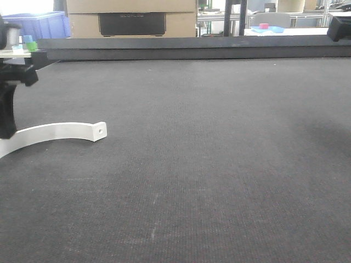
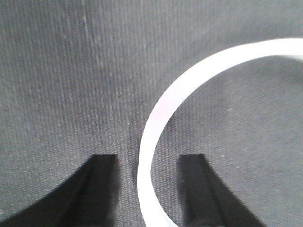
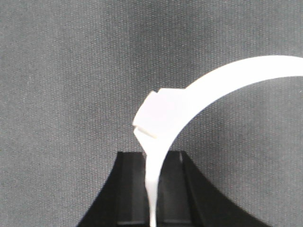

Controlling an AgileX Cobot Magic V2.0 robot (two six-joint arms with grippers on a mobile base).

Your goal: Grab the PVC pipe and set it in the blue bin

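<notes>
The left gripper (image 2: 147, 158) stands open astride the PVC pipe (image 2: 163, 106), which lies flat on the dark mat (image 2: 57, 71) at the front view's lower left, seemingly lined up to pinch it. The right gripper (image 3: 154, 156) clamps a similar white arc (image 3: 246, 71); the blue bin (image 1: 44, 26) sits upper left.

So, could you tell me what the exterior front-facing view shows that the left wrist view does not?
Only the front view shows the squared, holed end of the PVC pipe, the blue bin in the background, and a cardboard box. Only the left wrist view shows that the left gripper is open, with the pipe's arc passing between its fingers. Both show the white pipe lying on the dark mat.
</notes>
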